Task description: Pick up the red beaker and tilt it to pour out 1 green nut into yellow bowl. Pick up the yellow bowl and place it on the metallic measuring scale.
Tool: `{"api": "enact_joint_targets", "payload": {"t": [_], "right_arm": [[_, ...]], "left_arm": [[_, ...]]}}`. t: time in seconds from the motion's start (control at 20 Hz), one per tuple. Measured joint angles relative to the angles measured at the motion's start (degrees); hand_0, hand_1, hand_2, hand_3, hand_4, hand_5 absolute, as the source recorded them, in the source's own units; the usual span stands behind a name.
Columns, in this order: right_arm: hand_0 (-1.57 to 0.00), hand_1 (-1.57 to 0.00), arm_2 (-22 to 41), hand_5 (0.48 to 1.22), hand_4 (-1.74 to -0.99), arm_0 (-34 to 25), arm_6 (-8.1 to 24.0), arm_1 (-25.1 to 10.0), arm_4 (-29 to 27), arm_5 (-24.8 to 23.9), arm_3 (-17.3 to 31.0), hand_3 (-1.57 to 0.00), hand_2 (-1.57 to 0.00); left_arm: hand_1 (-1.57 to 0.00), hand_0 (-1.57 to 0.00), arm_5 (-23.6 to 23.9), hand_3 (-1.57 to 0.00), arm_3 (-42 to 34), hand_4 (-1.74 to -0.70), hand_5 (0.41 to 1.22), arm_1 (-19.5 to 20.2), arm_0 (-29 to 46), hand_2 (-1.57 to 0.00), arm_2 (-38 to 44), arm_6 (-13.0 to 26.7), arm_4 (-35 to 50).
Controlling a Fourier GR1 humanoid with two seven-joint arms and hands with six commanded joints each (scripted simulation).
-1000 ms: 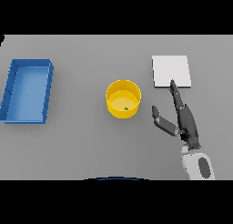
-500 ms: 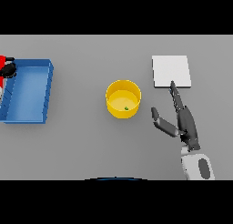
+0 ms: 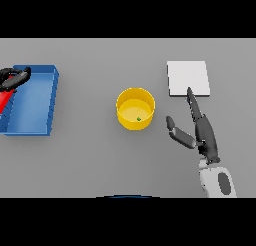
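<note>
Red beaker (image 3: 5,101): one, only partly in view at the far left edge of the scene, over the left rim of the blue tray, with the dark fingers of the left hand (image 3: 14,78) curled round its top. What the beaker holds cannot be made out.

One yellow bowl (image 3: 135,109) stands upright near the middle of the grey table (image 3: 90,160). Inside it lies one small green nut (image 3: 138,119), resting on the bowl's floor toward the near side. Nothing else shows in the bowl.

One blue tray (image 3: 32,101) sits at the left, well apart from the bowl; the part of its floor that shows is bare.

One pale square scale (image 3: 188,78) lies flat at the far right, apart from the bowl, with nothing standing on it.

Two hands show. The right hand (image 3: 202,135) is to the right of the bowl, near but not touching it, its fingers straight and reaching toward the far side so that the tips overlap the near edge of the scale. Its thumb is spread out to the left, toward the bowl. It has hold of nothing.
</note>
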Motion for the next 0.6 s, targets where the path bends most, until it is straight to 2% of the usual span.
{"api": "enact_joint_targets", "payload": {"t": [0.05, 0.1, 0.25, 0.35, 0.5, 0.6], "right_arm": [[0.00, 0.00, -0.4, 0.688, -1.148, -0.4, -0.3, -0.3, -0.8, 0.4, -0.3, 0.00, 0.00], [0.00, 0.00, -0.2, 0.690, -1.156, -1.1, 0.7, -0.1, -0.4, 0.4, 0.4, 0.00, 0.00], [0.00, 0.00, 0.3, 0.688, -1.173, -0.2, 0.2, -0.1, 0.4, 0.1, -0.1, 0.00, 0.00], [0.00, 0.00, 0.5, 0.679, -1.178, 0.2, 0.2, -0.1, 0.7, 0.1, 0.4, 0.00, 0.00], [0.00, 0.00, 1.7, 0.691, -1.146, 0.0, 2.8, -0.5, 4.2, -1.2, -0.1, 0.00, 0.00], [0.00, 0.00, 2.4, 0.717, -1.137, -1.3, 1.4, -2.8, 4.9, 1.1, -0.7, 0.00, 0.00]], "left_arm": [[-0.29, -0.33, -0.3, -0.23, 0.3, -0.75, 0.647, 0.0, -0.3, -0.27, -0.7, 0.0, -1.0], [-0.23, -0.26, 0.0, -0.18, 0.9, -0.74, 0.648, -0.4, -0.5, -0.22, -1.0, 0.3, -1.4], [-0.12, -0.13, 1.6, -0.09, 2.6, -0.72, 0.647, -1.4, -1.3, -0.11, -1.3, -0.3, -3.1], [-0.07, -0.09, 2.7, -0.06, 3.2, -0.70, 0.653, -2.0, -2.1, -0.07, -1.7, 0.0, -4.1], [-0.04, -0.04, 4.9, -0.03, 3.3, -0.71, 0.674, -2.4, -1.3, -0.04, -0.6, -4.0, -4.2], [-0.02, -0.03, 5.5, -0.02, 3.0, -0.71, 0.685, -2.1, -1.2, -0.02, -0.1, -4.8, -4.0]]}}
